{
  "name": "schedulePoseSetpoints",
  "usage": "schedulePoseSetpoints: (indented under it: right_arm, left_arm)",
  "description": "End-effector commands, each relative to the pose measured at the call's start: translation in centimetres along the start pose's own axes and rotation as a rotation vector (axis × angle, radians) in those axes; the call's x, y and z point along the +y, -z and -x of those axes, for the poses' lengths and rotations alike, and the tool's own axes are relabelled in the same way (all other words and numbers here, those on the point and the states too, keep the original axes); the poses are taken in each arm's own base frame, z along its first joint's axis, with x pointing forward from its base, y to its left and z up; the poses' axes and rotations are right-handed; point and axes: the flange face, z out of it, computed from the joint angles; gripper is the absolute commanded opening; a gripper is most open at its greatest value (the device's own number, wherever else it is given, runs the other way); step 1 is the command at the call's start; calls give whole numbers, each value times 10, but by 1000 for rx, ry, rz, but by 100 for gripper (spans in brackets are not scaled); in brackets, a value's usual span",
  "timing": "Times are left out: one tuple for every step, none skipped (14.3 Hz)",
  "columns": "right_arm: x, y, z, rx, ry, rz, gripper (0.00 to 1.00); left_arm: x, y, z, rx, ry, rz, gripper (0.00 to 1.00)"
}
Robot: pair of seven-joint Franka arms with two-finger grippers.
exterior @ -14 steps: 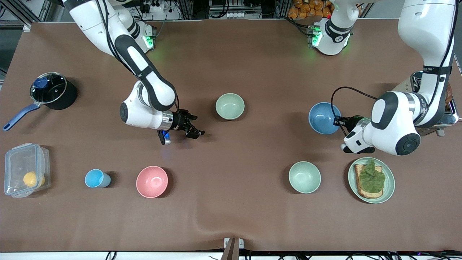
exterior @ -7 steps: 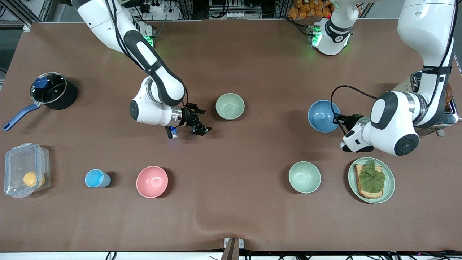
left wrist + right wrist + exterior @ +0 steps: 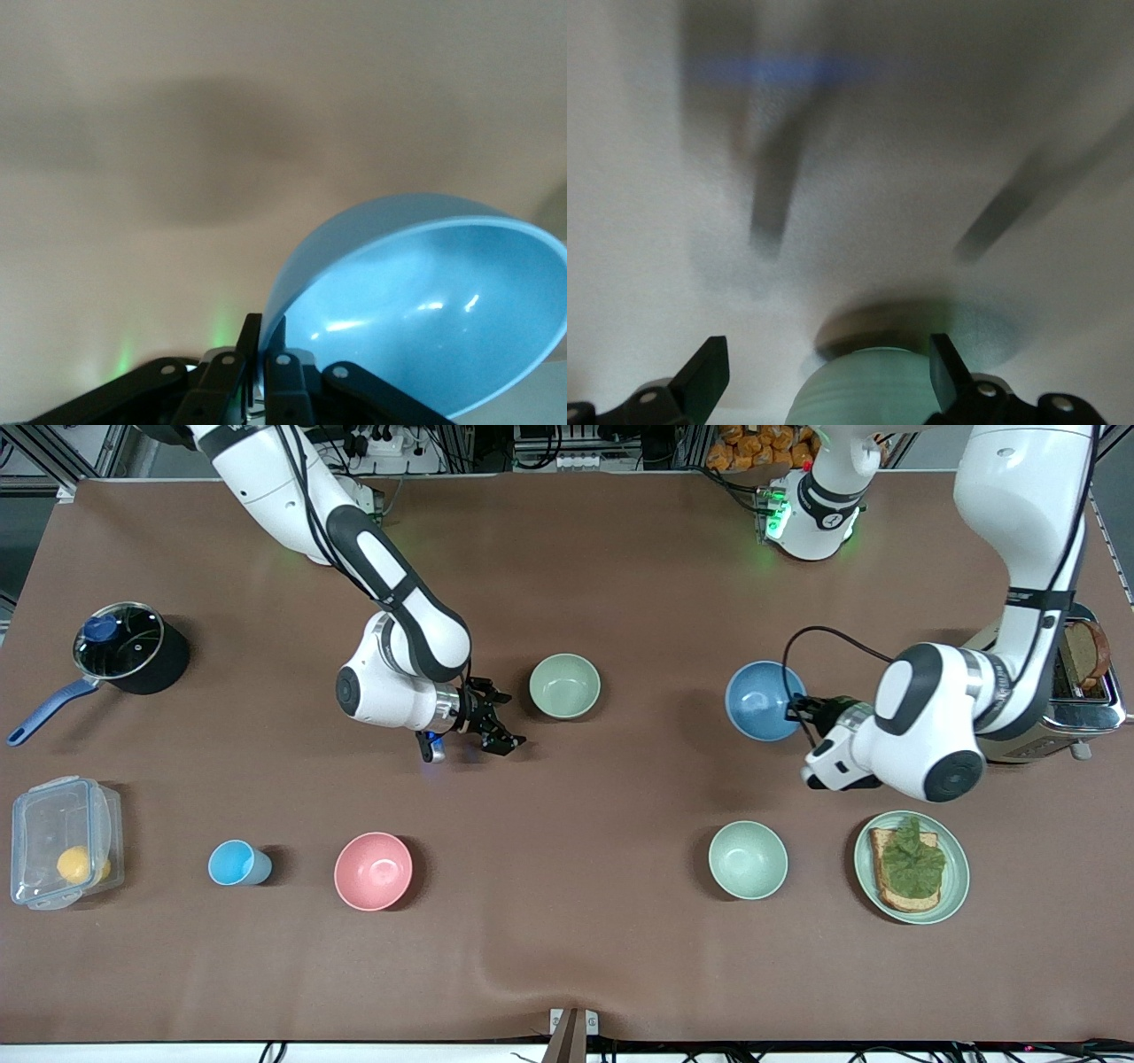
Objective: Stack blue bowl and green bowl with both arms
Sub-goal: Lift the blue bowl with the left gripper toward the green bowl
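- The left gripper (image 3: 800, 710) is closed on the rim of the blue bowl (image 3: 758, 701), at the bowl's 3 o'clock, and the bowl looks lifted off the table (image 3: 620, 558). This thin rim hold could let the bowl tilt or slip during carrying.
- The right gripper (image 3: 498, 722) is wide open with nothing in it, at 8 o'clock of the green bowl (image 3: 564, 685). A low finger could push this bowl instead of taking its rim.
- Both arms are moving toward the middle, so they could collide.

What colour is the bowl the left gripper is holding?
Blue. The blue bowl shows best in the left wrist view, pinched by the left gripper.
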Motion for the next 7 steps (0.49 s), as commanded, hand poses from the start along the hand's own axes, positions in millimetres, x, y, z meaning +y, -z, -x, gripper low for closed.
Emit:
schedulePoseSetpoints:
  right_arm:
    - [-1,-16,16,-15,-27,-23,100]
    - [-1,-18,17,-12,-31,-31,100]
    - [0,-21,20,-16,-33,-30,100]
    - [1,-21,19,-16,-34,-28,100]
    - [1,-21,19,-16,-32,-28,100]
    - [0,-20,19,-14,-33,-31,100]
    - [1,-21,19,-14,-32,-28,100]
  left_arm:
    - [23,1,11,-19,27,28,0]
    - [28,-2,13,-28,36,36,0]
    - [36,-3,16,-30,43,39,0]
    - [45,-6,18,-32,48,33,0]
    - [54,-9,19,-30,57,26,0]
    - [64,-12,21,-26,61,18,0]
    - [72,-15,22,-23,74,14,0]
